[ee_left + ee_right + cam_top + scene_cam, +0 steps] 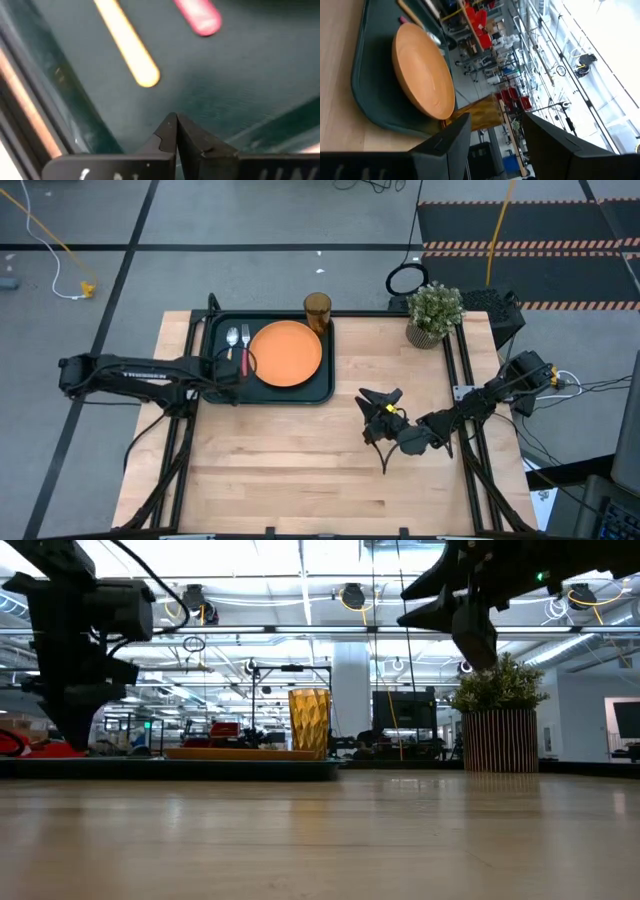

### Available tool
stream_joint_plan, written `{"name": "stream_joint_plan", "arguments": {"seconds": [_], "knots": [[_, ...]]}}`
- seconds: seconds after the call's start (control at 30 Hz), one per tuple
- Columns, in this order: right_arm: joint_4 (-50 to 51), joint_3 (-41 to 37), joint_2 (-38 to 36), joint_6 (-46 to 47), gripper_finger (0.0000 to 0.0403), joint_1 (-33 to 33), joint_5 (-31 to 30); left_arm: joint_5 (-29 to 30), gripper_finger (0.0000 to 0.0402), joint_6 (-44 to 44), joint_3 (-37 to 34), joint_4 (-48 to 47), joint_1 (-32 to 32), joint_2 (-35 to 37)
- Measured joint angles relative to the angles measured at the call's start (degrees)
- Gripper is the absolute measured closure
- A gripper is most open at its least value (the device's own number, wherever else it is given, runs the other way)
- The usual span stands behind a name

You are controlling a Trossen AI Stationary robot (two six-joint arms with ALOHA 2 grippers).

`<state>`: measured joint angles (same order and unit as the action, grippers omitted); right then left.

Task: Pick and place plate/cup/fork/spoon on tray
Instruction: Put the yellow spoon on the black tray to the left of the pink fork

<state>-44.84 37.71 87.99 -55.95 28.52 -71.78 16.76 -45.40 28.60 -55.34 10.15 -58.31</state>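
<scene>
The dark green tray (pixel 212 350) lies at the table's far left. On it lie the orange plate (pixel 287 353), the spoon (pixel 232 338) and the fork (pixel 245 346), side by side left of the plate. The amber cup (pixel 317 310) stands upright at the tray's far right corner. My left gripper (pixel 232 375) is shut and empty, low over the tray's near left part, just short of the orange spoon handle (pixel 127 42) and the pink fork handle (pixel 197 15). My right gripper (pixel 378 405) is open and empty above the bare table, right of the tray.
A tan pot with a green plant (pixel 435 315) stands at the table's far right. The bare wooden table (pixel 300 470) stretches from the tray to the near edge. Dark frame rails run along the table's left and right sides.
</scene>
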Motion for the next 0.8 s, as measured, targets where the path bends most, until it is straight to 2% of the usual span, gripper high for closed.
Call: {"name": "stream_joint_plan", "arguments": {"seconds": [0.4, 0.8], "knots": [[-10.7, 0.0, -0.09, -5.72, 0.0227, 2.62, 1.24, 2.39, 0.0398, -1.86, 0.0, 4.12, 5.45, -9.12], [-11.15, 0.0, -0.09, -6.83, 0.0227, 3.16, 1.5, 1.87, 0.0397, -3.2, -0.01, 7.33, 9.33, -9.98]]}}
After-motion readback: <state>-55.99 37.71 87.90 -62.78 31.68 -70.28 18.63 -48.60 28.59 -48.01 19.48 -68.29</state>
